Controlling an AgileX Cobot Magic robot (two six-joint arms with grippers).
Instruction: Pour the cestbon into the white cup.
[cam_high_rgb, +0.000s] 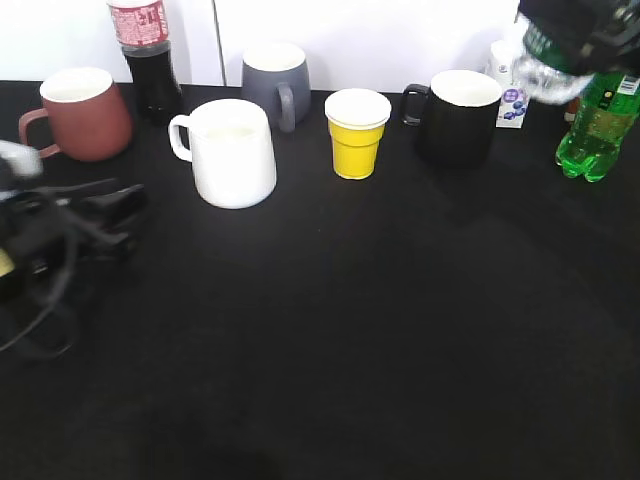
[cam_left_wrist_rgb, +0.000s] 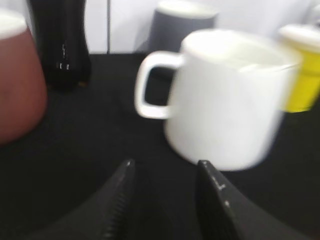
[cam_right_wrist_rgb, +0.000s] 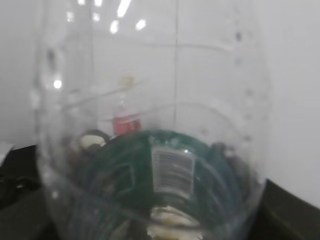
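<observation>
The white cup (cam_high_rgb: 235, 150) stands on the black table at back left, handle to the left; it shows in the left wrist view (cam_left_wrist_rgb: 230, 95). The cestbon (cam_high_rgb: 548, 75), clear with a dark green label, hangs tilted in the air at the top right, held by my right gripper (cam_high_rgb: 580, 30). In the right wrist view the cestbon (cam_right_wrist_rgb: 160, 150) fills the frame and hides the jaws. My left gripper (cam_high_rgb: 125, 215) hovers low at the left, open and empty (cam_left_wrist_rgb: 165, 172), just in front of the white cup.
Along the back stand a red-brown mug (cam_high_rgb: 85, 115), a cola bottle (cam_high_rgb: 148, 60), a grey mug (cam_high_rgb: 275, 85), a yellow cup (cam_high_rgb: 357, 135), a black mug (cam_high_rgb: 460, 115), a small carton (cam_high_rgb: 510, 100) and a green soda bottle (cam_high_rgb: 598, 125).
</observation>
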